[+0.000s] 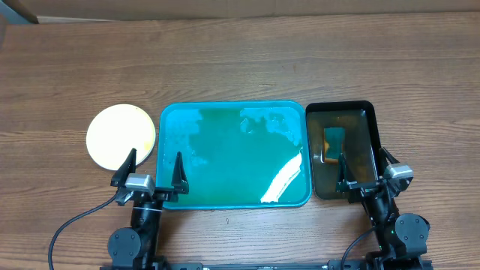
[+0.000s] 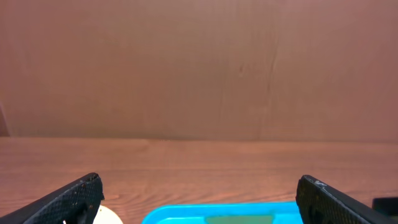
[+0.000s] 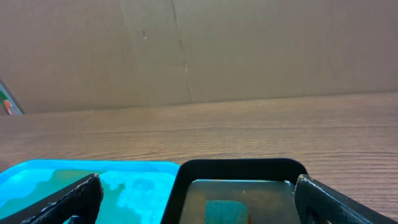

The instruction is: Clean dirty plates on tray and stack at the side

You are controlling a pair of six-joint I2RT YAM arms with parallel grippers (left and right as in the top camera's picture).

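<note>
Left end effector (image 1: 155, 155), right end effector (image 1: 361, 153), spread

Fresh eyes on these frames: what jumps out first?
The big teal tray mid-table, wet with greenish liquid and holding no plates. A pale plate lies to its left; a black tray with a sponge sits to its right. The left gripper and right gripper hang open at the near edge.

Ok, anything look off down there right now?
Only liquid: a murky greenish puddle covers much of the teal tray floor, and brownish water surrounds the sponge in the black tray. Nothing askew or broken.
</note>
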